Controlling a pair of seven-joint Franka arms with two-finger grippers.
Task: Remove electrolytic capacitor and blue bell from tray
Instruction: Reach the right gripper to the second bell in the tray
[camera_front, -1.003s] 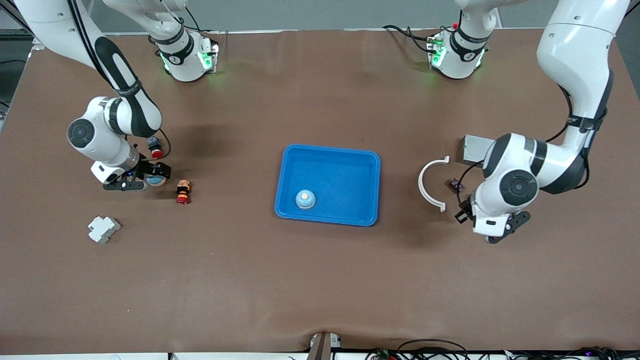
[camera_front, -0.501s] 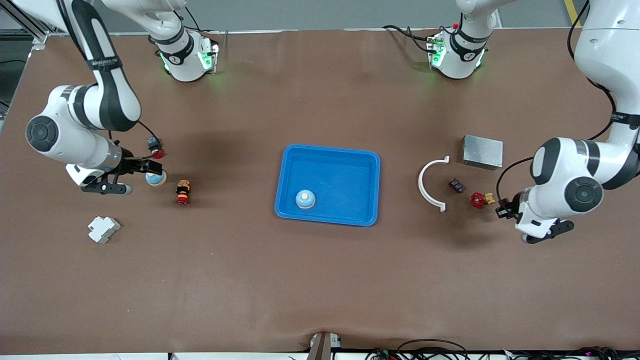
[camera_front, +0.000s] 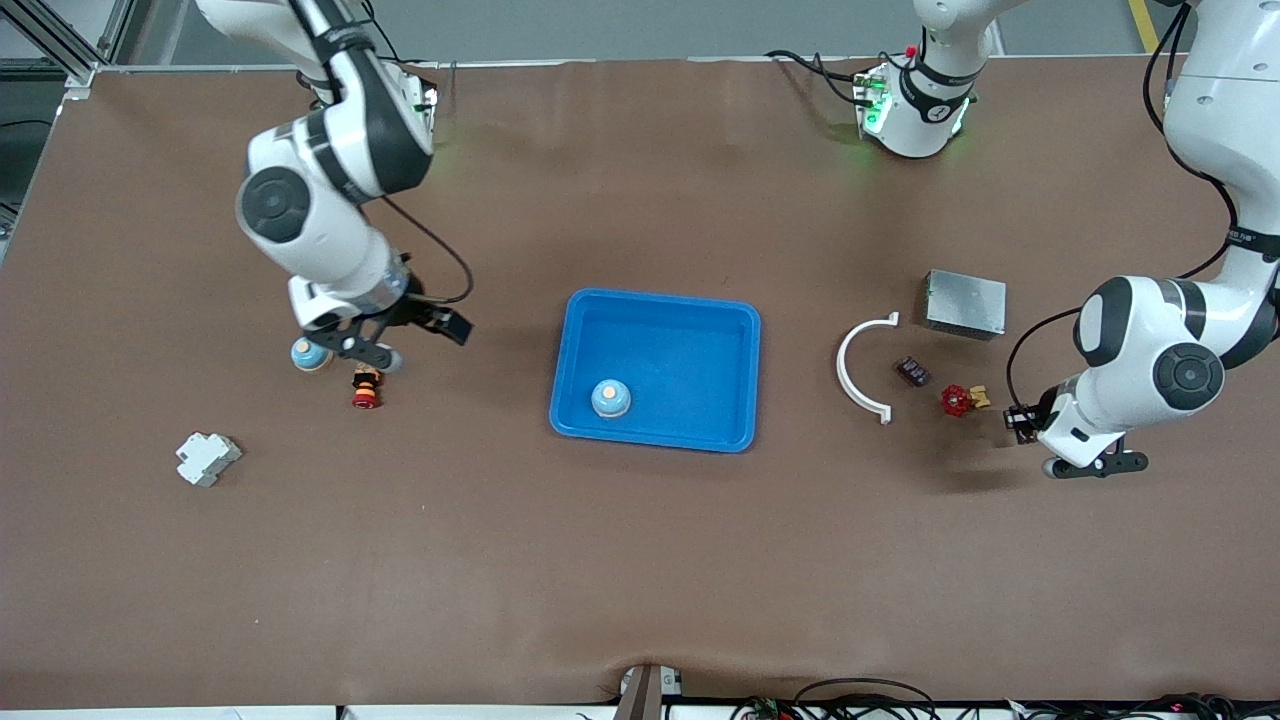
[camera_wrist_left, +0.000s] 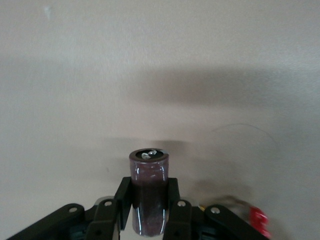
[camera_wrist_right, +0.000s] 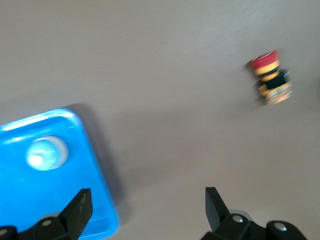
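My left gripper (camera_front: 1022, 420) is shut on a dark cylindrical capacitor (camera_wrist_left: 149, 192) and holds it over bare table beside a red valve (camera_front: 955, 400). My right gripper (camera_front: 400, 335) is open and empty, over the table between a light blue bell (camera_front: 309, 354) and the blue tray (camera_front: 740, 380). Its fingers stand wide apart in the right wrist view (camera_wrist_right: 147, 210). A second light blue bell (camera_front: 610, 398) sits in the tray, in the corner nearer the camera and toward the right arm's end. It also shows in the right wrist view (camera_wrist_right: 46, 153).
A red, yellow and black push button (camera_front: 367, 388) lies beside the table bell. A white-grey block (camera_front: 207, 458) lies nearer the camera. Toward the left arm's end are a white arc (camera_front: 858, 370), a small dark component (camera_front: 911, 371) and a metal box (camera_front: 965, 303).
My right gripper has swung away from the bell on the table toward the tray, leaving that bell in place. My left gripper has moved toward its end of the table with the capacitor.
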